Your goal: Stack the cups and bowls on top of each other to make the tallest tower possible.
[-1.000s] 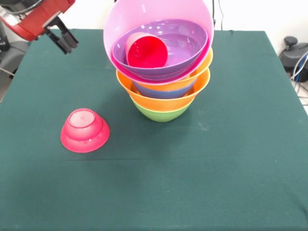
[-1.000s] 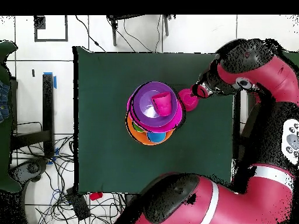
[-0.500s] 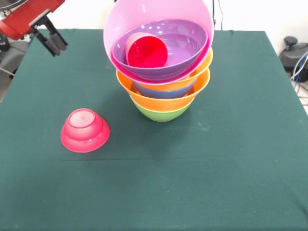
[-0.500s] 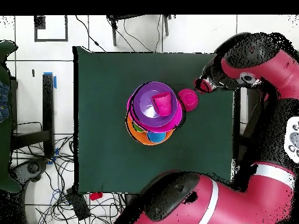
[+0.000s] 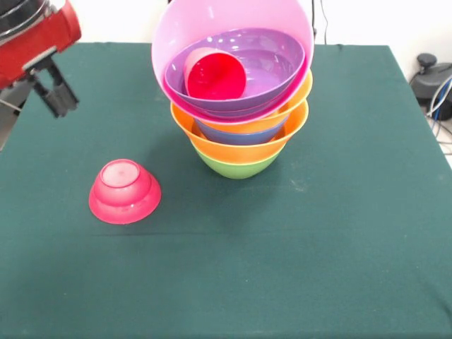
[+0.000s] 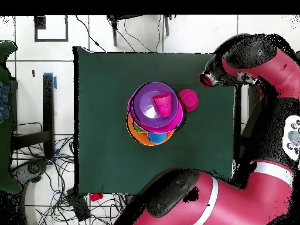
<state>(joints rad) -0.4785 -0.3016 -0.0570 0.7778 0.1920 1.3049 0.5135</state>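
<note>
Pincer (image 5: 56, 95): empty, high at the desk's (image 5: 339, 233) edge, shut. Small red bowl (image 5: 124, 191): upside down on the desk, below the pincer and toward the tower, apart from both. Tower (image 5: 236, 99): mid-desk, green base, tilted pink bowl (image 5: 212, 21) on top holding a red cup (image 5: 214, 74).

The green table (image 5: 339, 212) holds two things. A green bowl (image 5: 236, 167) sits at the bottom of a pile. A small red bowl (image 5: 124, 191) lies upside down beside it, below the jaws in the front view.
</note>
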